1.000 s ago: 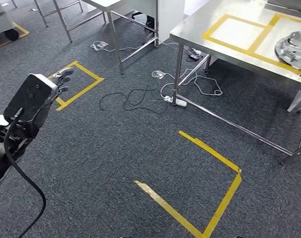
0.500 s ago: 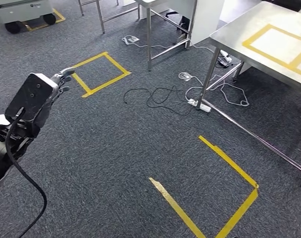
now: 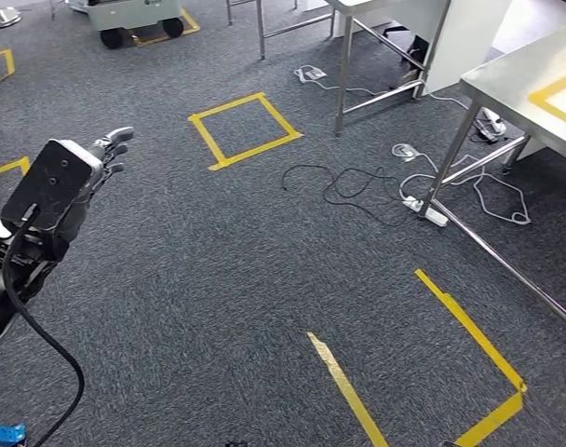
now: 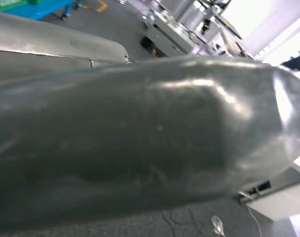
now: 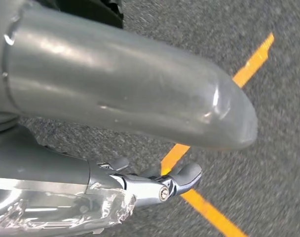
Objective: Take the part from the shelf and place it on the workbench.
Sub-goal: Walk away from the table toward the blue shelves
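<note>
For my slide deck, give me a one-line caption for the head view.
Left hand raised over grey carpet with yellow tape squares, loose cables and metal tables.

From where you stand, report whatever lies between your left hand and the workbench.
Nothing stands at hand height. The left hand is empty above the carpet. On the floor between it and the workbench lie a loose black cable and a white power strip by the workbench leg.

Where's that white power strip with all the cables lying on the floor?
In the head view the power strip lies on the carpet on the right, beside the nearest leg of the steel table, with black and white cables tangled around it.
</note>
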